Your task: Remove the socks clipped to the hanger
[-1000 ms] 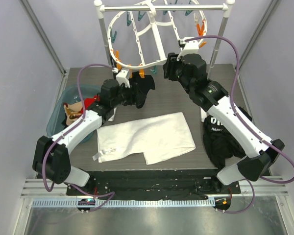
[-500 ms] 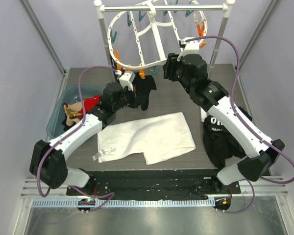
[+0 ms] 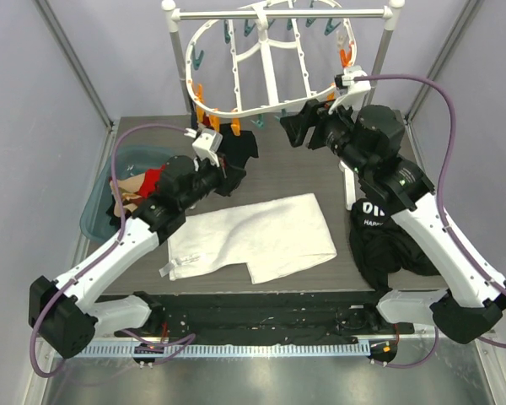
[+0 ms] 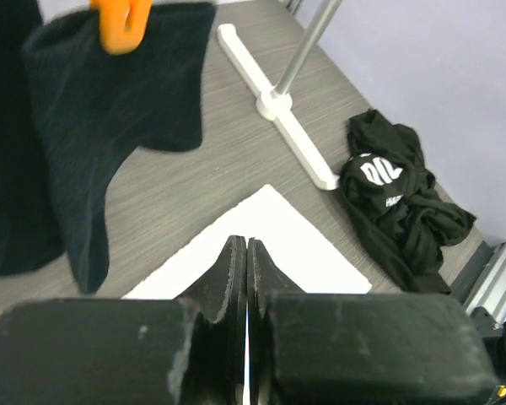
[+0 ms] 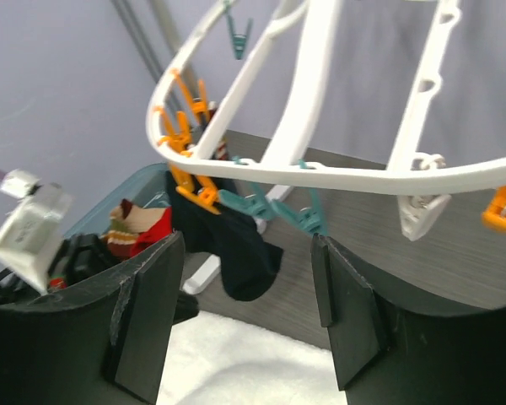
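The white hanger (image 3: 270,76) hangs from the rail, with orange, teal and white clips round its rim (image 5: 320,175). Black socks (image 3: 239,152) hang from orange clips at its near-left edge. In the left wrist view one black sock (image 4: 110,101) hangs under an orange clip (image 4: 122,21), and another (image 4: 8,169) is at the left. My left gripper (image 4: 246,246) is shut with nothing in it, just below and in front of them. My right gripper (image 5: 244,316) stands open below the rim, its fingers (image 5: 143,312) holding nothing. Red and tan socks (image 5: 139,228) lie in the bin.
A teal bin (image 3: 99,207) stands at the table's left. A large white cloth (image 3: 253,236) lies in the middle, under my left gripper. A black garment with white lettering (image 4: 401,202) lies at the right. The grey rail (image 3: 278,14) has white feet (image 4: 278,110) on the table.
My left gripper has shut and drawn back from the black socks. The right gripper has opened wider and risen, still below the hanger's rim. The hanger has swung back.
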